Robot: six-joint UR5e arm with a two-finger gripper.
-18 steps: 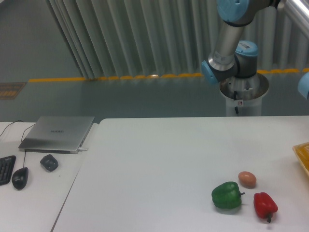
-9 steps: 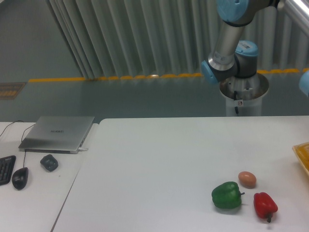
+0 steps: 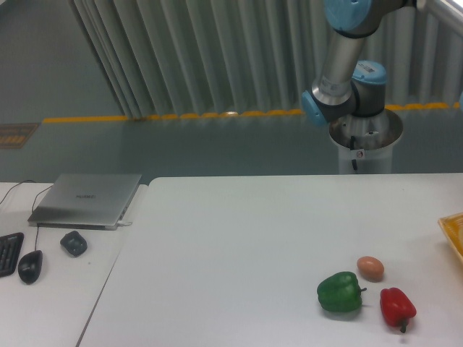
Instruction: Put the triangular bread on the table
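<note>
The large white table (image 3: 239, 246) fills the lower middle and right of the view. The triangular bread is only partly in view. Only the arm's base and grey-blue links (image 3: 346, 69) show at the top right; the gripper is out of the frame. A corner of the yellow bread (image 3: 454, 230) shows at the right edge of the table.
A green pepper (image 3: 339, 293), a red pepper (image 3: 397, 306) and a small brown egg (image 3: 370, 267) lie at the table's front right. A separate white desk on the left holds a laptop (image 3: 87, 199), a mouse (image 3: 30, 266), a dark small object (image 3: 73, 243) and a keyboard edge (image 3: 9, 253).
A blue arm part at the right edge has moved up and almost out of the frame. Nothing on the table has moved.
</note>
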